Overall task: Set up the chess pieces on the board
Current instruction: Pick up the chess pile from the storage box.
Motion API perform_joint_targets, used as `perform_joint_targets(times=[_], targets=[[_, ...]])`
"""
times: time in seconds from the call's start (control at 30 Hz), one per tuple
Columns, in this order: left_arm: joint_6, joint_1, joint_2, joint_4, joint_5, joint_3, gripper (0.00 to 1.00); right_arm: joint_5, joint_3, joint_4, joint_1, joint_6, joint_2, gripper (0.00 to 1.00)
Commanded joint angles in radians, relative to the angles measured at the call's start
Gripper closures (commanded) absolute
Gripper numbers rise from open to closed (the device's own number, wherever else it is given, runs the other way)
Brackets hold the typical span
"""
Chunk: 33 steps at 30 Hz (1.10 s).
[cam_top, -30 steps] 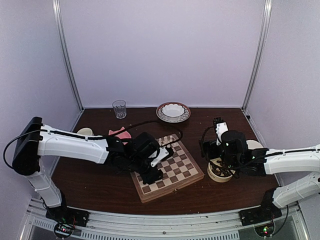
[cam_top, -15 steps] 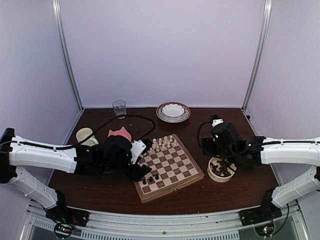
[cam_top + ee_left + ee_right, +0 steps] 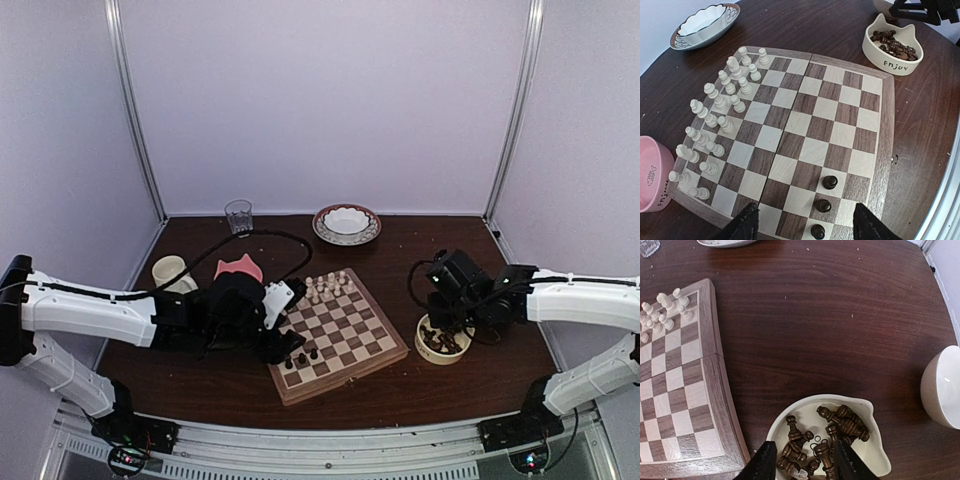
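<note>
right gripper (image 3: 805,464): hanging low over the cream cat-eared bowl (image 3: 866,407), fingers drawing closer together than a second ago around the dark chess pieces (image 3: 840,424) heaped inside; whether it is clamping one i cannot tell.
left gripper (image 3: 805,226): standing released with nothing between its fingers, hovering at the near edge of the board (image 3: 887,150); a second ago its arm was covering that edge.
on the board: three dark chessmen (image 3: 823,205) now showing in a line by the left gripper, cream chessmen (image 3: 720,105) filling two rows along the opposite side.
table (image 3: 400,245): dark brown wood, carrying a glass (image 3: 238,216), a patterned dish (image 3: 346,223), a pink bowl (image 3: 240,268) and a cream cup (image 3: 168,270).
room: pale lilac walls (image 3: 320,100) rising behind metal posts (image 3: 135,110).
left wrist view: showing "enjoy" lettering on the cream bowl.
right wrist view: showing a white bowl (image 3: 942,387) close up, just right of the cream one.
</note>
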Motion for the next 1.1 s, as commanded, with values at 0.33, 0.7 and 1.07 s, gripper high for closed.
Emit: perform_joint_targets(times=[0.33,0.7,1.07], targets=[[0.001,0.004,-0.032,0.048,-0.013,0.011,0.35,-0.038,-0.006,-0.123,-0.073,0.463,0.043,0.58],[-0.006,0.004,-0.027,0.035,0.006,0.020,0.35,0.049,0.008,-0.217,-0.102,0.833,0.125,0.56],[-0.016,0.004,-0.035,0.023,0.033,0.022,0.35,0.072,-0.143,0.021,-0.124,0.947,0.062,0.46]])
